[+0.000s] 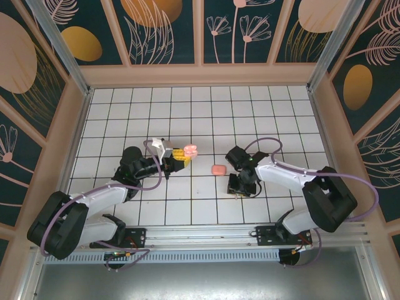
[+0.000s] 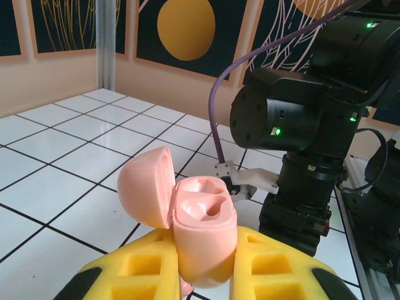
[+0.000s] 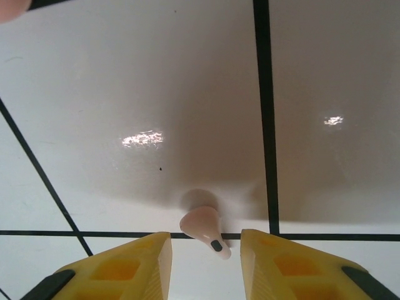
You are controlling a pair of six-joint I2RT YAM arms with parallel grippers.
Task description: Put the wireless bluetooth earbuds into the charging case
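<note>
The pink charging case (image 2: 203,231) stands upright with its lid (image 2: 147,194) swung open to the left and two bare cavities on top. My left gripper (image 2: 203,269) is shut on the case's body, a yellow finger on each side. In the top view this gripper (image 1: 182,156) holds the case (image 1: 190,150) left of centre. One pale-pink earbud (image 3: 205,230) lies on a tile across a black grout line. My right gripper (image 3: 205,265) points down over it, open, and the earbud sits between the fingers (image 3: 128,269) without touching either. From above, the right gripper (image 1: 237,190) is right of centre.
A larger pink rounded piece (image 1: 218,169) lies on the tiles between the two grippers. The right arm's black wrist (image 2: 300,125) with its purple cable stands close behind the case. Patterned walls (image 1: 200,31) enclose the tiled floor, with a metal rail (image 1: 206,236) along the near edge.
</note>
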